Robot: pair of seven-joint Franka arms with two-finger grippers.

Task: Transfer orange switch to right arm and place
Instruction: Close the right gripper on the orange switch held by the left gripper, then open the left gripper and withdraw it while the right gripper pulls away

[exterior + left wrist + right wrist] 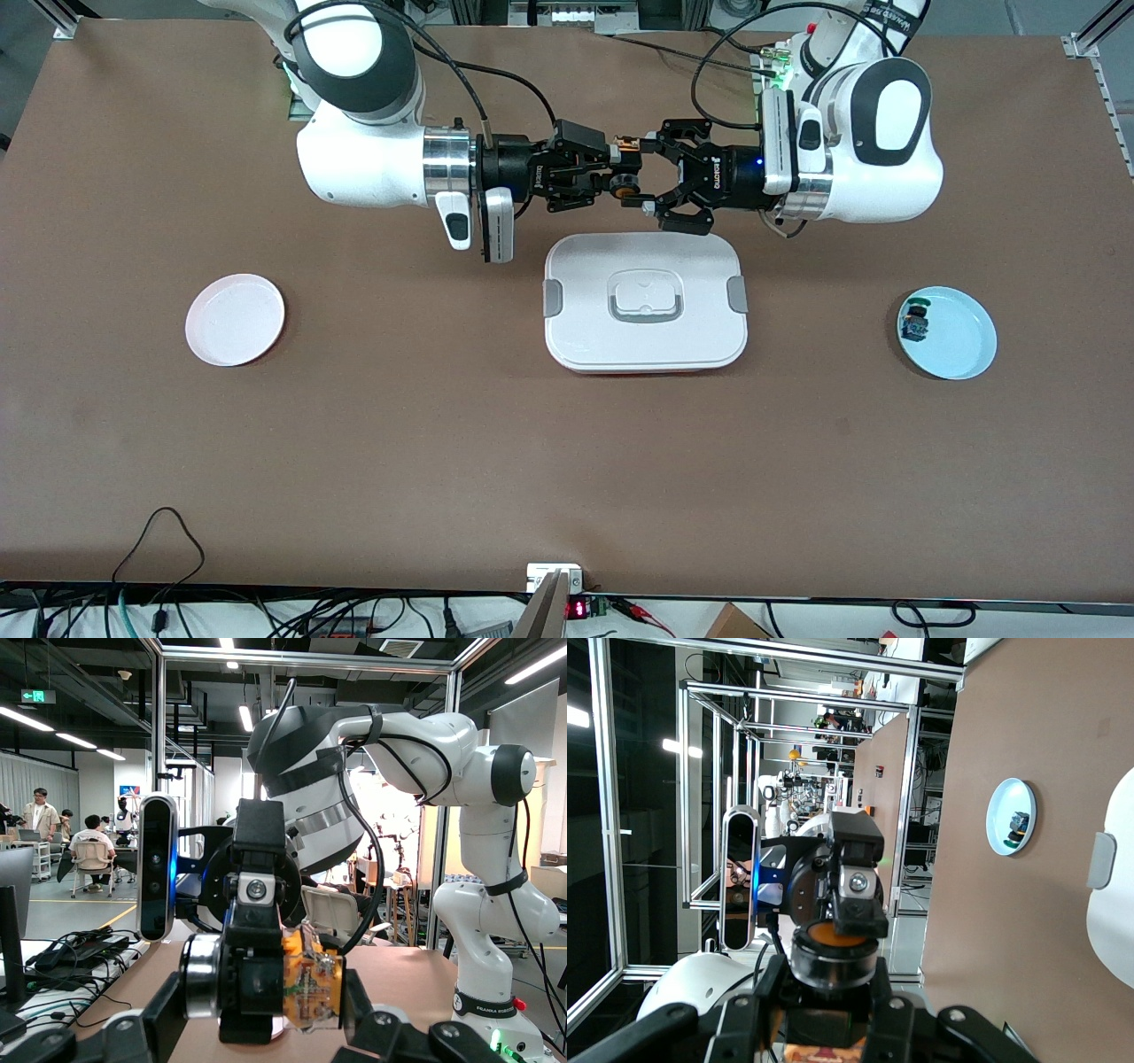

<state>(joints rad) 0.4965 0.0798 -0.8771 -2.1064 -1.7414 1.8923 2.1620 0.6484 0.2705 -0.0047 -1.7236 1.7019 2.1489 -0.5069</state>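
Here the handover is in progress above the worktop (567, 461), just over the edge of the white box (645, 301) that lies toward the robot bases. The two pincers meet tip to tip with the switch (626, 168) between them, held in the air.

The right pincer (611, 173) is clamped on the switch: in the right wrist view the orange cap and black body (831, 958) sit gripped between its fingers. The left pincer (651, 173) still has its fingers closed on the terminal end; in the left wrist view the brassy terminals (310, 988) face the camera, and the fingers still hold the part.

Judgement: the transfer itself is not yet complete. To finish the step well:

- Confirm the right grip is firm on the black body, not only on the cap.
- Open the left pincer, then withdraw it straight back along its own axis, fingers kept apart, so no finger catches the terminals.
- Hold the right arm steady until the left is clear.

The white plate (235, 319) at the right arm's end of the worktop is the likely target. The blue plate (961, 350) at the left arm's end holds the green-capped switch (915, 323).
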